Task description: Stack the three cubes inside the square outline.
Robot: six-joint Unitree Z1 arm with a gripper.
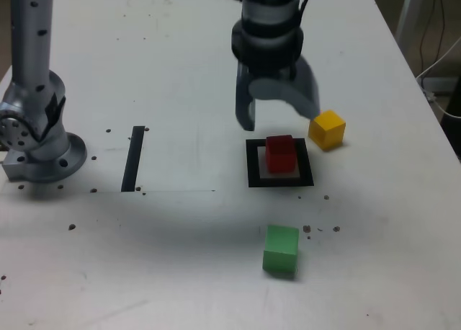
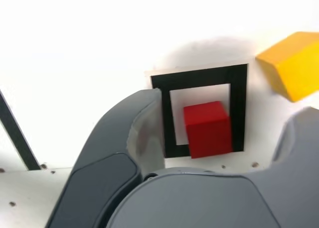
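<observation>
The red cube [image 1: 281, 153] [image 2: 208, 128] rests inside the black square outline [image 1: 251, 164] [image 2: 199, 79], alone, nothing stacked on it. Just behind and above it hangs my gripper [image 1: 282, 119], open, its jaws spread wide and holding nothing. In the wrist view the two fingers [image 2: 134, 133] flank the red cube without touching it. The yellow cube [image 1: 327, 129] [image 2: 296, 64] lies on the table just past the outline's right side in the exterior view. The green cube [image 1: 280, 249] sits nearer the front edge, below the outline.
A straight black strip [image 1: 133, 158] [image 2: 17, 136] lies to the exterior view's left of the outline. A second arm's grey base and column [image 1: 36, 121] stand at the far left. Cables [image 1: 439, 70] run beyond the table's right edge.
</observation>
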